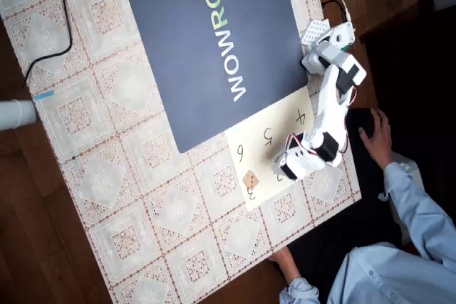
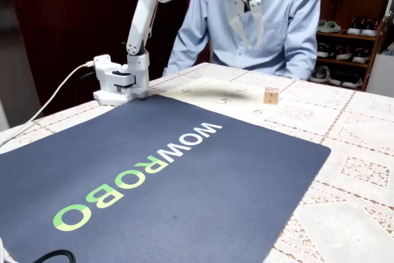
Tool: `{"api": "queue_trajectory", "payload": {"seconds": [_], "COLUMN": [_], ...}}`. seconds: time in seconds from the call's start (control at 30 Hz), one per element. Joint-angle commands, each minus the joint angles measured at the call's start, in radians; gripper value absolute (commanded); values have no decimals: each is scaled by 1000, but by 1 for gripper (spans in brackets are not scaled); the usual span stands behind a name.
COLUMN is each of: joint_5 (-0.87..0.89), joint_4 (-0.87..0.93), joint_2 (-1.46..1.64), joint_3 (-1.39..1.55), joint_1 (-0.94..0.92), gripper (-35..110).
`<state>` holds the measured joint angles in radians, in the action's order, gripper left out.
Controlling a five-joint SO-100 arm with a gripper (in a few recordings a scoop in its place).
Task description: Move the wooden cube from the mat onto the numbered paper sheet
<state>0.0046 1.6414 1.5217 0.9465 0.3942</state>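
Wooden cube [image 2: 271, 95] sits near the numbered paper sheet's [image 1: 285, 122] edge; hand [image 2: 245, 24] nearly closed, raised.

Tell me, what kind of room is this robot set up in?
Probably someone's home, not a lab. The table wears a lace tablecloth, shoes sit on a rack behind, and a person sits at the table while the arm's nearly closed hand hangs above the paper sheet.

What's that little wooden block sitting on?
The wooden cube rests on the numbered paper sheet, near its corner by a handwritten digit. The paper directly beneath the cube is hidden.
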Motion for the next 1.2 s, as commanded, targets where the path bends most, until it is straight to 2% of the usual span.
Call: {"api": "queue_trajectory", "payload": {"seconds": [0.0, 0.13, 0.3, 0.5, 0.73, 0.9, 1.17], "joint_5": [-34, -130, -161, -204, -229, -241, -212], "joint_4": [-23, -126, -195, -218, -155, -146, -167], "joint_2": [291, 476, 845, 1316, 1598, 1729, 1733], "joint_3": [218, 548, 1011, 1420, 1529, 1704, 1795], "joint_1": [-178, -324, -336, -334, -491, -509, -591], "gripper": [0, 0, 0, 0, 0, 0, 0]}}
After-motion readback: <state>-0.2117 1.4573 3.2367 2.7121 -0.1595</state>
